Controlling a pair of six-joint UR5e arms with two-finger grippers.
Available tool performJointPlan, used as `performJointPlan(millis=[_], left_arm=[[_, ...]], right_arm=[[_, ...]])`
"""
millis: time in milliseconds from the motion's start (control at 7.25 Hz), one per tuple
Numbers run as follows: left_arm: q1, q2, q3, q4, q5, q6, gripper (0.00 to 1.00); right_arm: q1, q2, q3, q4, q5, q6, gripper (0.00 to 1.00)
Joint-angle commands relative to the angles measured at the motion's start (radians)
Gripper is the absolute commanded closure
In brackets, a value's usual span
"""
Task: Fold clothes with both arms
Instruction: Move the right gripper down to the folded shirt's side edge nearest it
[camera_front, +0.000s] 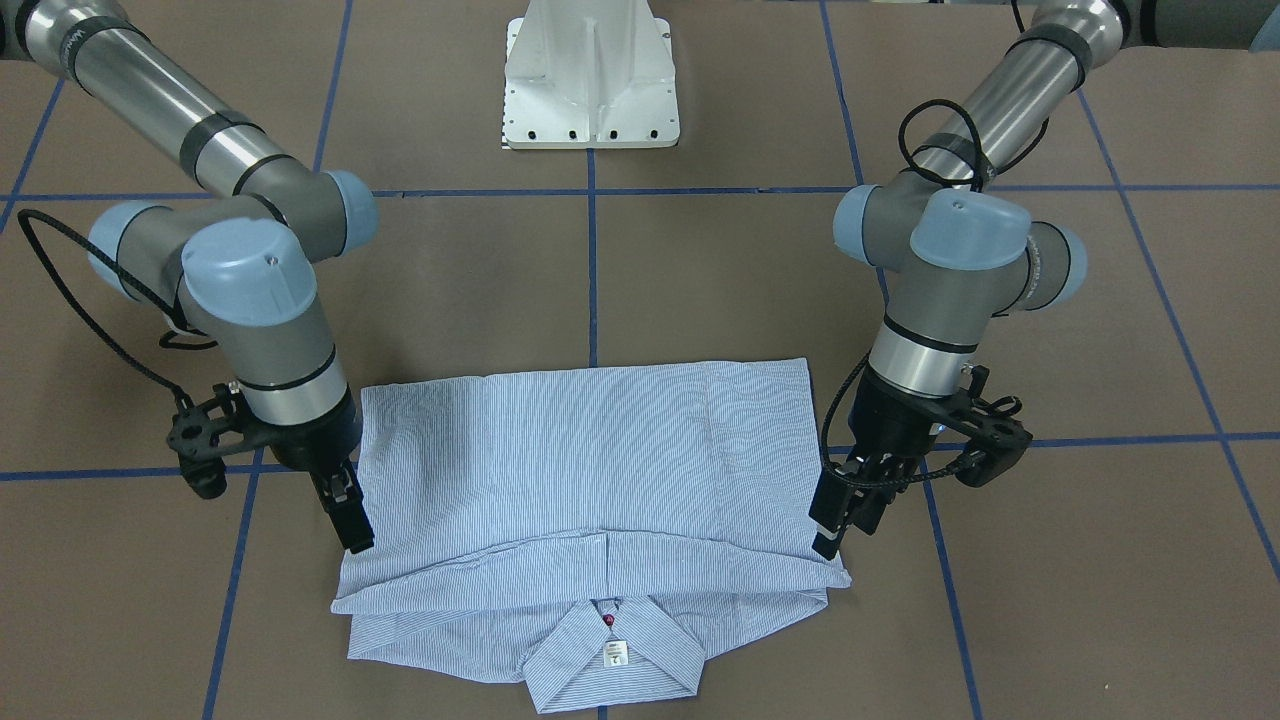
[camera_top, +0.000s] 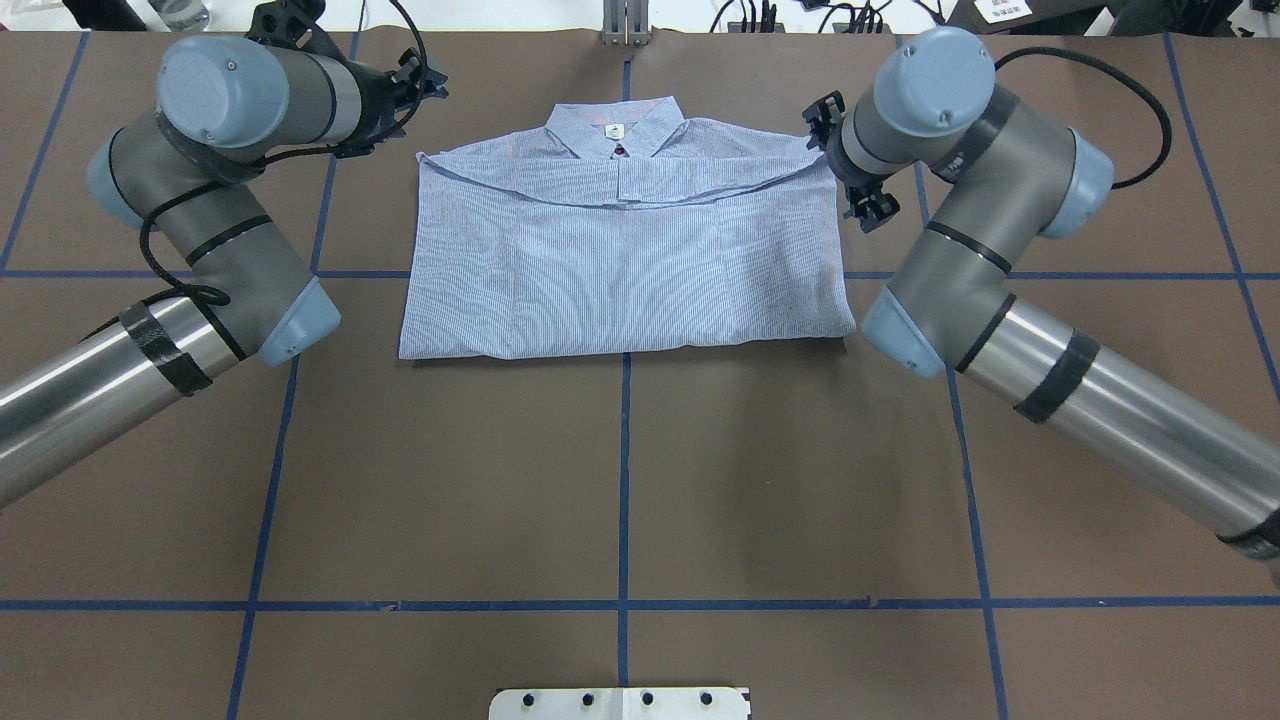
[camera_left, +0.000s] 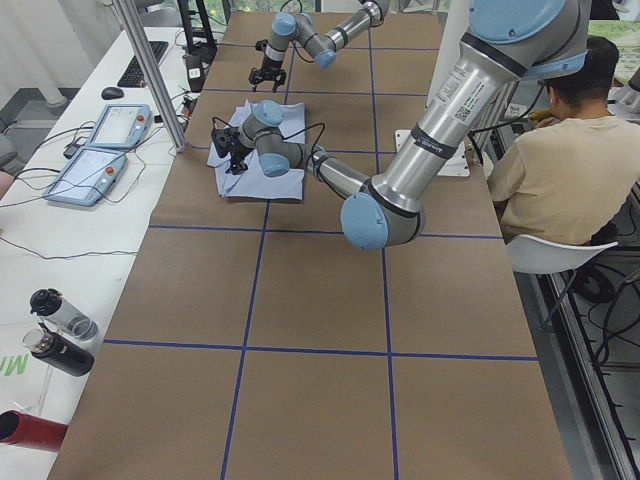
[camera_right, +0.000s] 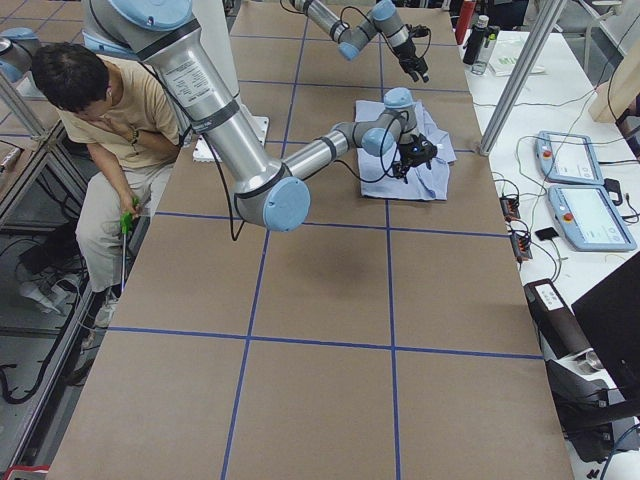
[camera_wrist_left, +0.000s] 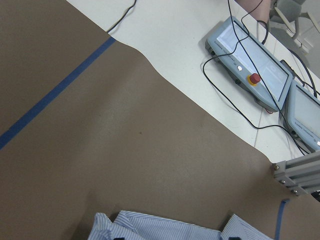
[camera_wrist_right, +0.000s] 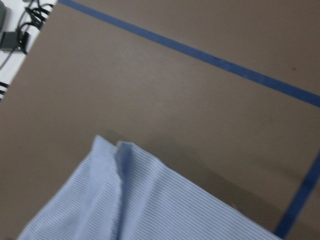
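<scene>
The light blue striped shirt (camera_front: 590, 460) lies flat on the brown table, folded into a rectangle. Its collar (camera_front: 612, 650) and white neck label point away from the robot. The lower part is folded over toward the collar. My left gripper (camera_front: 840, 525) hangs just above the fold's corner at the shirt's edge, open, with nothing between its fingers. My right gripper (camera_front: 350, 515) stands over the opposite corner, open and holding nothing. In the left wrist view only a strip of shirt (camera_wrist_left: 165, 227) shows at the bottom. The right wrist view shows a loose shirt corner (camera_wrist_right: 135, 200) resting on the table.
The white pedestal base (camera_front: 590, 90) stands behind the shirt. Blue tape lines (camera_top: 625, 480) grid the table. Two teach pendants (camera_wrist_left: 250, 70) with cables lie on the white bench beyond the table's far edge. A seated person (camera_left: 560, 150) is beside the table. Bottles (camera_left: 60, 330) stand on the bench.
</scene>
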Motion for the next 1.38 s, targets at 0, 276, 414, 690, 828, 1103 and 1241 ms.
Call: performJointPlan(millis=[0,276,414,690,828,1103,1241], left_arm=[[0.001,0.025,-0.031,-0.002,0.000,0.005,0.25],[0.001,0.027,-0.031,0.000,0.003,0.025,0.25],[0.001,0.028,-0.029,0.000,0.004,0.026,0.25],[0.001,0.042,-0.029,0.000,0.004,0.032,0.25],[0.001,0.053,-0.031,0.001,0.006,0.037,0.25],[0.001,0.088,-0.029,-0.040,0.007,0.040,0.25],[0.001,0.099,-0.029,-0.052,0.007,0.042,0.25]], right_arm=[[-0.143,-0.137,0.140,0.000,-0.092,0.071,0.02],[-0.182,-0.214,0.212,-0.001,-0.097,0.071,0.03],[-0.193,-0.226,0.212,-0.001,-0.102,0.071,0.04],[-0.208,-0.219,0.192,-0.001,-0.104,0.071,0.24],[-0.208,-0.202,0.186,-0.001,-0.105,0.071,0.29],[-0.184,-0.184,0.177,-0.003,-0.122,0.070,0.75],[-0.178,-0.180,0.177,-0.003,-0.119,0.060,1.00]])
